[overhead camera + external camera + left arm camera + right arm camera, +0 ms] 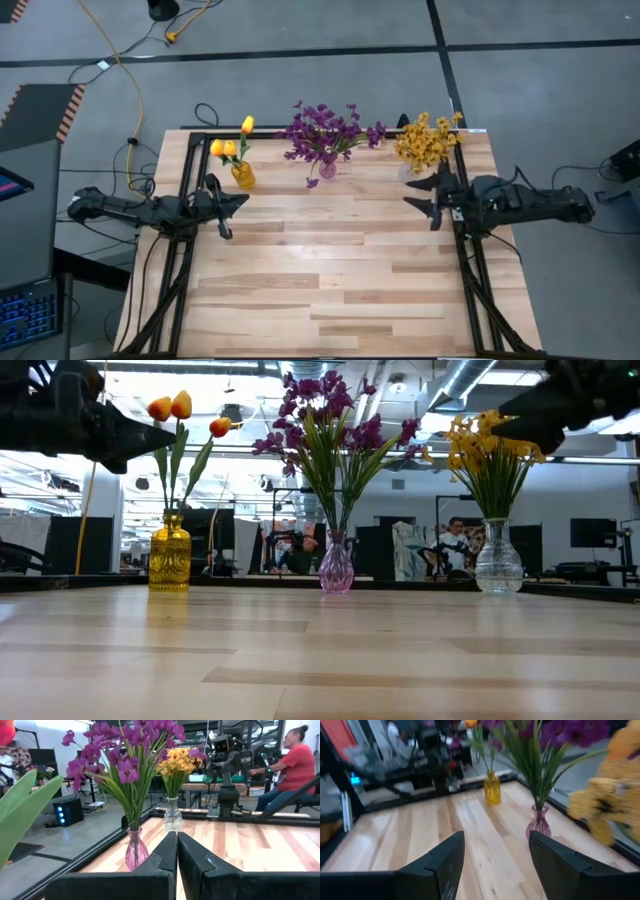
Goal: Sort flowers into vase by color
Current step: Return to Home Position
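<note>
Along the far edge of the desk [330, 290] stand three vases in a row, each with one colour of flower. The orange-yellow tulips [230, 147] are in the yellow vase [243, 177] at the left arm's end. The purple sprigs [325, 130] are in the pink glass vase [327, 169] in the middle. The small yellow blossoms [428, 140] are in the transparent vase [498, 565] at the right arm's end. No loose stem lies on the wood, so I judge the sorting finished and only the retreat to rest left.

The left pincer [177, 836] hangs just beside the yellow vase on its near side, above the desk. Its two fingers are pressed together and hold nothing. The right pincer [496, 837] hangs just short of the transparent vase, fingers spread wide and empty. The yellow blossoms spill out very near it, filling one edge of its wrist view.

The retreat turns on this: every stem stands upright, with its blossoms fanning out above the vase neck at about the height of the arms. Each arm's nearest bouquet lies just beyond its pincer toward the far edge. Pulling back toward the near side and outward looks safest. The right arm seems the likelier to snag, being nearest to overhanging blossoms.

The tulips are few and slim with long leaves, while the purple bunch is the broadest.
</note>
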### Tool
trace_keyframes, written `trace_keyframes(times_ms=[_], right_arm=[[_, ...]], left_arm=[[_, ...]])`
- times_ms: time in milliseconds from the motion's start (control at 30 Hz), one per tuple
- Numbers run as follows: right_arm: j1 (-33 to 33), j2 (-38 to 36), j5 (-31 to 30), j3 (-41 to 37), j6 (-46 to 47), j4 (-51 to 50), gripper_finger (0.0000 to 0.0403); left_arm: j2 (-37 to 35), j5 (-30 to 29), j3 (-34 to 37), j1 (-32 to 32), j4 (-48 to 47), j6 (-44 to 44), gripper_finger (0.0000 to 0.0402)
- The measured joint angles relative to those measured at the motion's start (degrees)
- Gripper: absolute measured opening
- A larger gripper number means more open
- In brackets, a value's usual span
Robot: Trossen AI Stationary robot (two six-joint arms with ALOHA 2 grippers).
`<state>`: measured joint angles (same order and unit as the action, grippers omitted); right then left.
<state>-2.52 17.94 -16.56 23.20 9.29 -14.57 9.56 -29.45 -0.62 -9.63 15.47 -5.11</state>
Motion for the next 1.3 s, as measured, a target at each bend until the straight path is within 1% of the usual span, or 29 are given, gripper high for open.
trace_keyframes(times_ms=[233,333,433,600,733,800,1033,1133,1233,1300], right_arm=[[-0.1,-11.3,0.1,-6.9,0.9,2.4,0.0249],[-0.1,-15.2,0.7,-10.7,0.9,6.3,0.0249],[-0.1,-17.9,3.5,-14.8,0.9,11.8,0.0249],[1.0,-17.1,4.7,-19.7,-0.2,21.8,0.0249],[3.1,-16.8,6.7,-22.3,-0.8,25.9,0.0249],[4.4,-16.8,7.7,-22.6,-0.8,25.9,0.0249],[8.0,-16.8,7.8,-22.7,-0.8,20.7,0.0249],[8.7,-16.8,7.8,-22.7,-0.8,17.7,0.0249],[8.7,-16.8,8.3,-22.7,-1.0,17.3,0.0249],[8.7,-16.8,9.0,-22.7,-2.7,17.2,0.0249]], left_arm=[[0.0,-2.4,0.0,0.0,-1.7,-0.1,0.0000],[0.0,-2.5,0.0,0.0,-1.7,-0.1,0.0000],[0.0,-2.5,0.0,0.0,-1.7,-0.2,0.0000],[0.0,-2.5,0.0,0.0,-1.6,-0.7,0.0000],[0.0,-2.5,0.1,0.0,-1.7,-1.8,0.0000],[0.0,-2.5,0.1,0.0,-1.7,-2.0,0.0000],[0.0,-2.5,0.1,0.0,-3.1,-1.9,0.0000],[0.0,-2.2,0.1,0.0,-4.8,-1.8,0.0000],[0.0,-2.1,0.1,0.0,-6.0,-1.3,0.0000],[0.0,-2.0,0.1,0.0,-6.5,-1.3,0.0000]])
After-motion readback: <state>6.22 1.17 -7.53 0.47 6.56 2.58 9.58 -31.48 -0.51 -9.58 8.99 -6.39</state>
